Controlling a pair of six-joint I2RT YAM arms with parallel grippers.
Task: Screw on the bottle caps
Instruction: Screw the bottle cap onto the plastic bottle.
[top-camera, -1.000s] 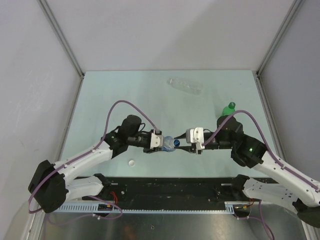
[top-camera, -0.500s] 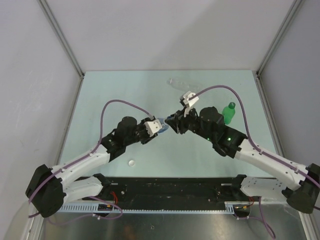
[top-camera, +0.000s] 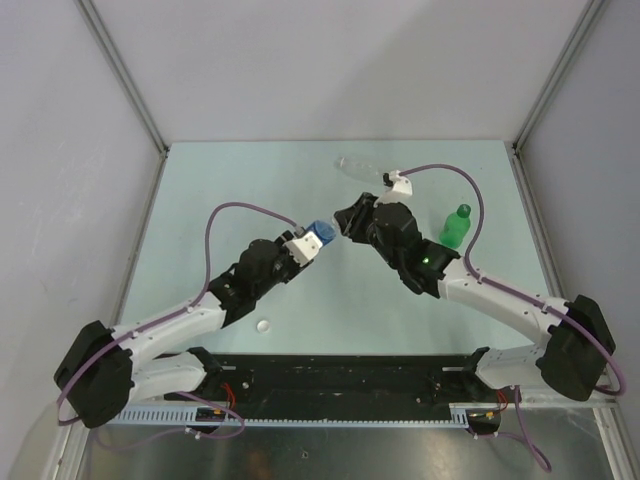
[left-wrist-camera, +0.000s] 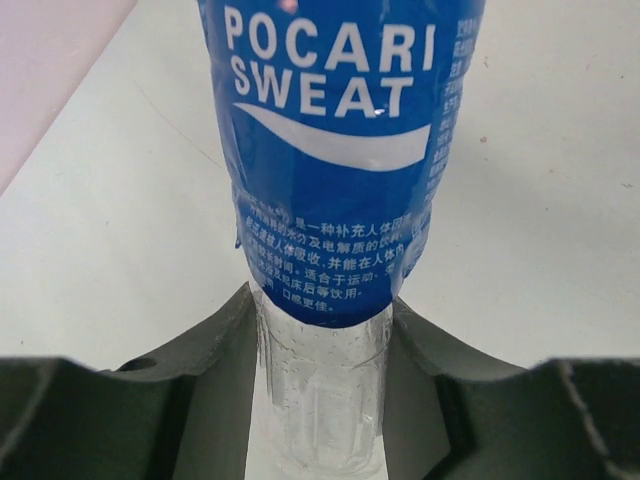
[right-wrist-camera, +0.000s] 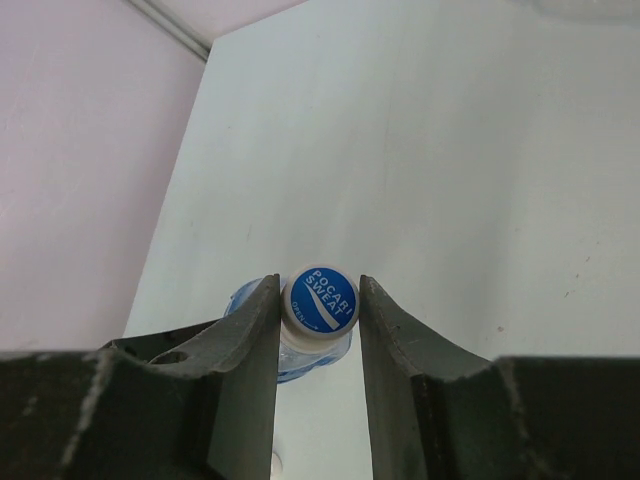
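Observation:
The clear bottle with the blue label (left-wrist-camera: 340, 150) is held up off the table, my left gripper (left-wrist-camera: 322, 385) shut on its clear lower end. In the top view this bottle (top-camera: 319, 234) points toward my right gripper (top-camera: 344, 222). Its white cap with a blue printed top (right-wrist-camera: 319, 300) sits on the bottle's neck, and my right gripper (right-wrist-camera: 319, 310) is shut on it, one finger on each side. The green bottle (top-camera: 456, 228) stands upright at the right with a green cap (top-camera: 462, 211) on it. A clear unlabelled bottle (top-camera: 362, 166) lies at the back.
A loose white cap (top-camera: 263, 325) lies on the pale green table (top-camera: 200, 220) near the front left, below my left arm. Grey walls close in the left, right and back sides. A black rail (top-camera: 340, 375) runs along the near edge.
Both grippers moved away from the front edge toward the table's middle with the blue-label bottle. The bottle tipped further over. My right arm swung round to the bottle's top and holds the cap.

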